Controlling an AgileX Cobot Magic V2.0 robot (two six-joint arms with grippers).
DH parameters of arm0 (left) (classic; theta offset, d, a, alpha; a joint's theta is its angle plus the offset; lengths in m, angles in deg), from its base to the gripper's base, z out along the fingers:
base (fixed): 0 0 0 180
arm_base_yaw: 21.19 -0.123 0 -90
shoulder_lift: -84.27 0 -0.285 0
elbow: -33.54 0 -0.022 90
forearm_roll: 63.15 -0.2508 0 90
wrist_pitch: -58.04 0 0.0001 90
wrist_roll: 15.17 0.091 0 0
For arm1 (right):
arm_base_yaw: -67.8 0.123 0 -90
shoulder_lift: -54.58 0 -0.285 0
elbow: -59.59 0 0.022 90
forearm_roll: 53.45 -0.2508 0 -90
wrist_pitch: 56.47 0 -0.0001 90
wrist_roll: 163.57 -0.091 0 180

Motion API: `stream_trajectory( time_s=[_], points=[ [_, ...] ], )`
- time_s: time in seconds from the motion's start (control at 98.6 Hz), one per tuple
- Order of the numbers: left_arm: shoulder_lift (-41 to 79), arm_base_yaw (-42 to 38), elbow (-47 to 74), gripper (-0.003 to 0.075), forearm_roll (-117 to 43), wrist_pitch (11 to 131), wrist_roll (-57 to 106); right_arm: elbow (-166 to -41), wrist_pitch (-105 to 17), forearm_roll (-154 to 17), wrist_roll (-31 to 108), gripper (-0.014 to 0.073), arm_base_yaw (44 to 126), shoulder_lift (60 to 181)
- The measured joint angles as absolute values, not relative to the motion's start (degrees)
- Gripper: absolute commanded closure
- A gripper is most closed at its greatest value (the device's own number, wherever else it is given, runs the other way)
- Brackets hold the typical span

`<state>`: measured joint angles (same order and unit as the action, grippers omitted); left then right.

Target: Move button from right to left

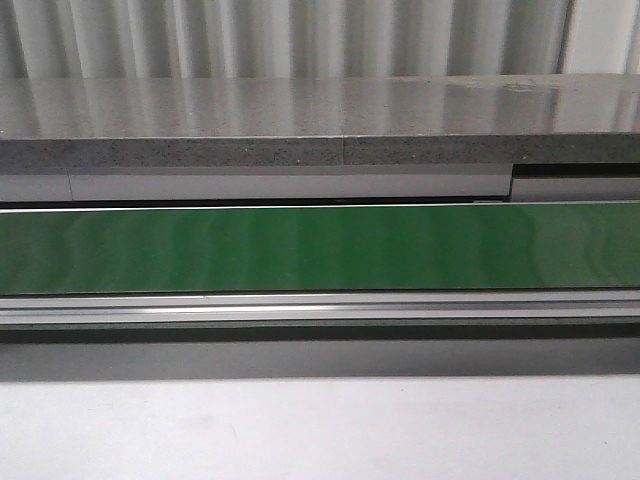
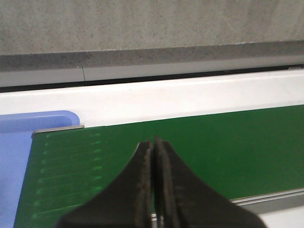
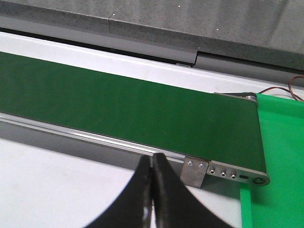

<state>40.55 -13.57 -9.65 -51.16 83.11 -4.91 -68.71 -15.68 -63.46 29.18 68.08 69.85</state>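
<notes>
The button is out of view in every frame. A green conveyor belt (image 1: 320, 248) runs across the front view, with nothing on it. My left gripper (image 2: 153, 145) is shut and empty, hanging over the left end of the belt (image 2: 199, 147). My right gripper (image 3: 152, 159) is shut and empty, above the white table just in front of the belt's near rail, close to the belt's right end (image 3: 142, 111). Neither gripper shows in the front view.
A blue tray (image 2: 19, 142) lies past the belt's left end. A green tray (image 3: 280, 156) lies past its right end, with thin wires (image 3: 297, 90) behind it. A grey stone-like ledge (image 1: 320, 125) runs behind the belt. White table (image 1: 320, 430) lies in front.
</notes>
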Motion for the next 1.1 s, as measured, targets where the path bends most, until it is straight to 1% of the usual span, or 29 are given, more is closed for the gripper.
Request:
stream_trajectory(
  time_s=[0.324, 0.558, 0.629, 0.76, 0.852, 1.105],
  points=[
    [50.3, -13.6, -14.7, 0.074, -50.9, 84.1, -4.9, -68.7, -15.7, -63.5, 29.2, 0.0659, 68.1, 69.9],
    [52.8, -13.6, -15.6, 0.074, -51.5, 83.7, -4.9, -68.7, -15.7, -63.5, 29.2, 0.0659, 68.1, 69.9],
    [53.8, -13.7, -15.7, 0.074, -54.7, 82.5, -6.0, -68.7, -15.7, -63.5, 29.2, 0.0659, 68.1, 69.9],
    [56.6, -13.9, -17.7, 0.074, -64.1, 79.9, -16.1, -68.7, -15.7, -63.5, 29.2, 0.0659, 68.1, 69.9],
    [58.7, -13.9, -20.9, 0.074, -68.7, 76.9, -19.7, -68.7, -15.7, -63.5, 29.2, 0.0659, 68.1, 69.9],
    [66.4, -14.3, -33.0, 0.074, -65.8, 66.0, -16.1, -68.7, -15.7, -63.5, 29.2, 0.0659, 68.1, 69.9]
  ],
)
